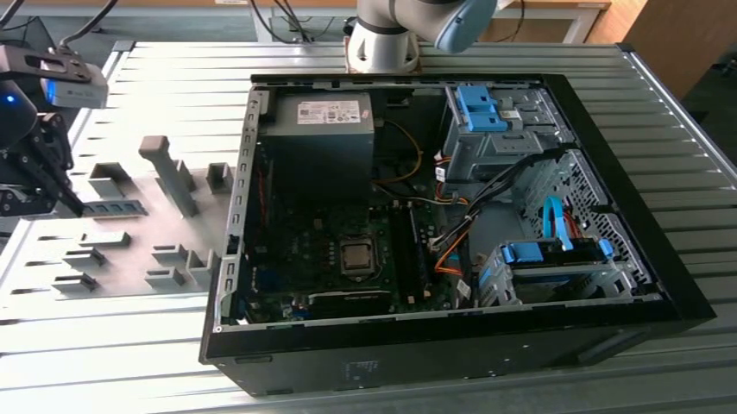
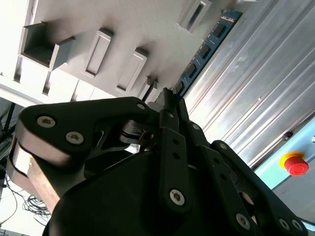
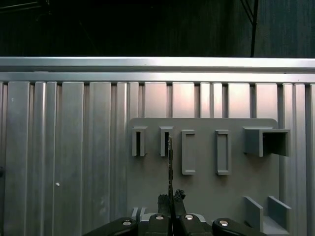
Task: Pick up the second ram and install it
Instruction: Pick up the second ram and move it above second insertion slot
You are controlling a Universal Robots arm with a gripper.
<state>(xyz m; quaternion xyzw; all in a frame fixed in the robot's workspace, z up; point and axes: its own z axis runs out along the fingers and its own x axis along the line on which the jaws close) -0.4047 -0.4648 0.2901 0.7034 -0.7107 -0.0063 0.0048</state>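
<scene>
While above fixture (image 3: 202, 192), hand (image 3: 171, 196) w/ ram (image 2: 204, 50)

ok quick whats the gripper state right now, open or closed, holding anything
gripper: closed on the second ram, pinching it at one end over the grey fixture plate.

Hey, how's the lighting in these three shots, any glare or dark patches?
Exterior view: even light, sheen on the ribbed table, the inside of the computer case in shadow. Second wrist view: the fixture plate burns out to white toward one edge, and the hand holding the second ram is a dark mass. First wrist view: near-black background beyond the table, soft glare on its slats.
</scene>
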